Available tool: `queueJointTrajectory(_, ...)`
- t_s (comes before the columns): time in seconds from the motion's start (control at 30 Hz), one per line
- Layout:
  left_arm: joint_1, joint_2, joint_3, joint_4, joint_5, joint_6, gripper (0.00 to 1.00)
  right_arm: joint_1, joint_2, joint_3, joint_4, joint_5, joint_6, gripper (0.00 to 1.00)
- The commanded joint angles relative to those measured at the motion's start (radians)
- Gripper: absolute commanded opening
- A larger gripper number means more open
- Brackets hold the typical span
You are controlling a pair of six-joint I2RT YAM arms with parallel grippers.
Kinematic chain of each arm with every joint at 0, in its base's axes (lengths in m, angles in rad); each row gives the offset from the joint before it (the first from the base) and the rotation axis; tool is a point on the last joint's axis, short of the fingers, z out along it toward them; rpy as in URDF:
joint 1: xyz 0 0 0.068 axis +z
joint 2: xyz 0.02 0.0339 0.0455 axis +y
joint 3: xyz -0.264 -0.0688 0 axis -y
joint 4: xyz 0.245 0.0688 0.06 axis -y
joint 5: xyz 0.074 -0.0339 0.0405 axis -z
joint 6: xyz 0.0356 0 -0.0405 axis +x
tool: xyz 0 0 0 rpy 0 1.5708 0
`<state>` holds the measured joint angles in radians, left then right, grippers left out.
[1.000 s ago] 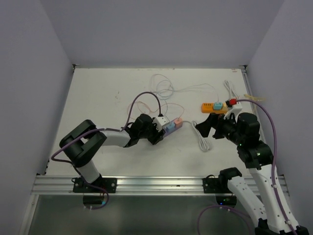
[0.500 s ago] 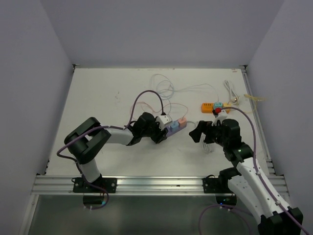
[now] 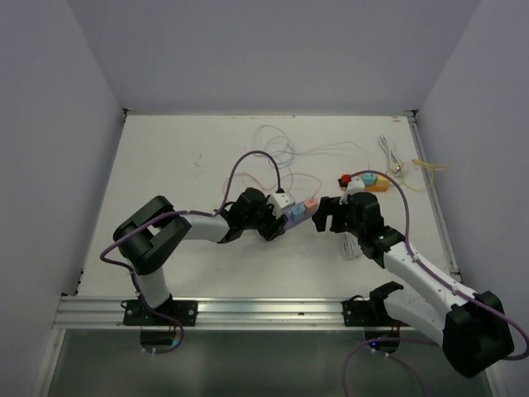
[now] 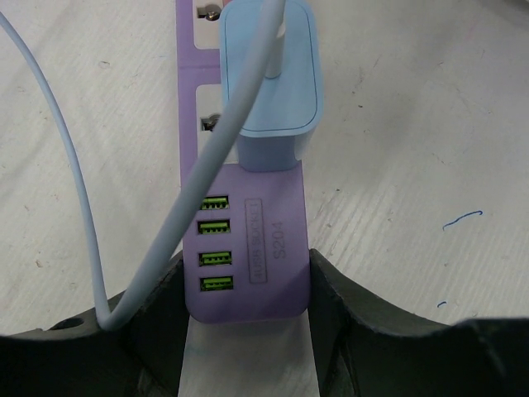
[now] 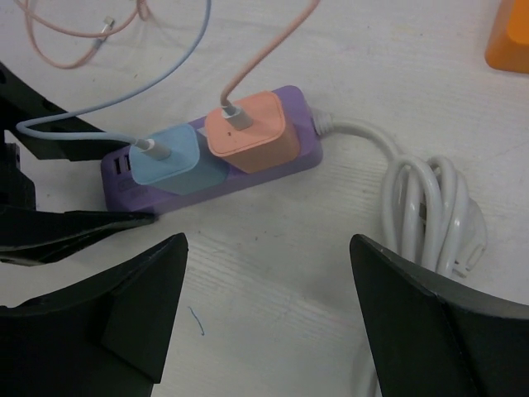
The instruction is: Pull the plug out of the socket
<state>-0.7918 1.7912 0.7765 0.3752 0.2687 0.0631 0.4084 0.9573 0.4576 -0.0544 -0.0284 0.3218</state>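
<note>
1 blue plug (image 4: 291, 93) in purple socket (image 4: 279, 248); left gripper (image 4: 245, 281) around it

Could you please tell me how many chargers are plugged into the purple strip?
2: a blue charger nearer the USB end, an orange charger beside it toward the cord end. None looks hidden.

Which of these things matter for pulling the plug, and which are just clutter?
Job: purple power strip, blue plug, peach plug, left gripper clamping the strip, right gripper open.
Clutter: orange power strip, loose thin cables, coiled white cord.
</note>
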Motion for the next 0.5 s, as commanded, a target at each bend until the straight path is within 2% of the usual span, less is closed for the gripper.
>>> queueJointTrajectory(0.0, -0.006, 0.063, -0.02, -0.18, -0.013, -0.019, 0.2, 0.062, 0.018, 0.062, 0.108, 0.065, -0.033, 0.83)
queueJointTrajectory(0.13, -0.007, 0.079, -0.016, -0.185, -0.006, -0.02, 0.2, 0.089, 0.058, 0.082, 0.119, 0.061, -0.023, 0.79)
queueJointTrajectory(0.3, -0.011, 0.073, -0.022, -0.182, -0.005, -0.019, 0.19, 0.135, 0.127, 0.096, 0.16, 0.064, -0.02, 0.68)
queueJointTrajectory(0.47, -0.012, 0.071, -0.025, -0.185, 0.0, -0.019, 0.19, 0.173, 0.176, 0.112, 0.2, 0.077, -0.029, 0.62)
